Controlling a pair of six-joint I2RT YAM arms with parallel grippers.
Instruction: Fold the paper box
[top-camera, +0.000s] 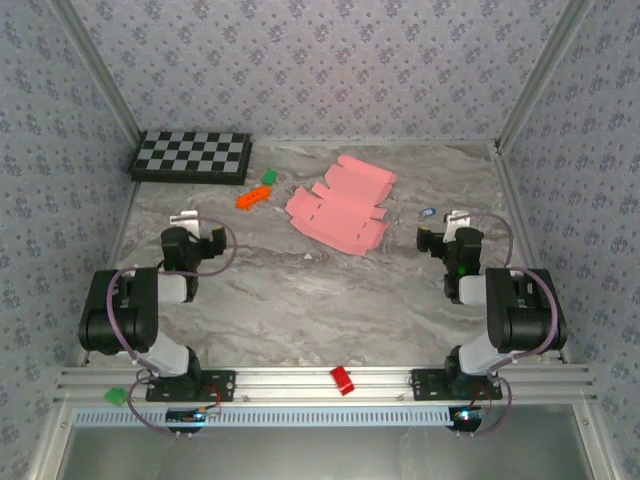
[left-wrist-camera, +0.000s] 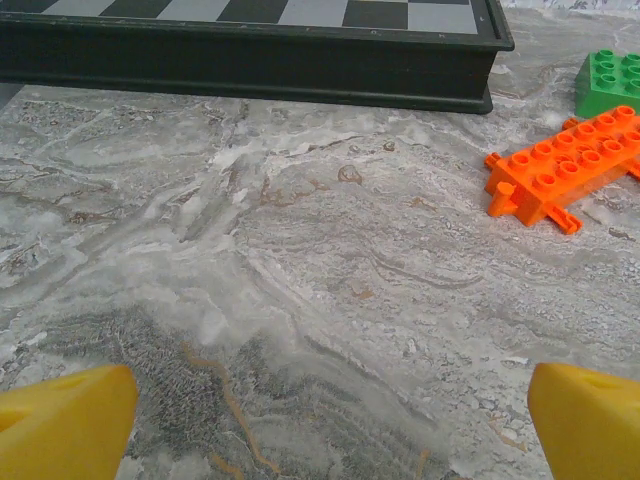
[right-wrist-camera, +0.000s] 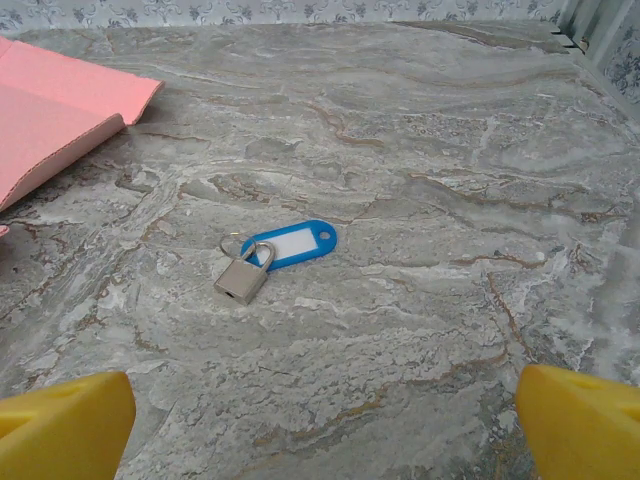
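Paper box (top-camera: 338, 207) is lying flat and unfolded. Left gripper (top-camera: 190, 218) and right gripper (top-camera: 460, 218) are hanging spread wide and empty either side of it, guessing so both reach flaps.

Pink paper box (top-camera: 338, 207); grey marbled worktop (top-camera: 300, 300); black-and-white chequered board (top-camera: 192, 156); orange brick (left-wrist-camera: 560, 165); green brick (left-wrist-camera: 612, 82); blue key tag (right-wrist-camera: 292, 243); silver padlock (right-wrist-camera: 243, 280); red block (top-camera: 342, 380).

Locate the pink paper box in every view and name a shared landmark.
Top external: pink die-cut card sheet, lying flat, middle rear.
Left wrist: aimed at the orange toy brick lying left of it.
Right wrist: its corner, upper left.
Shared landmark: small metal padlock with blue tag, right of it.
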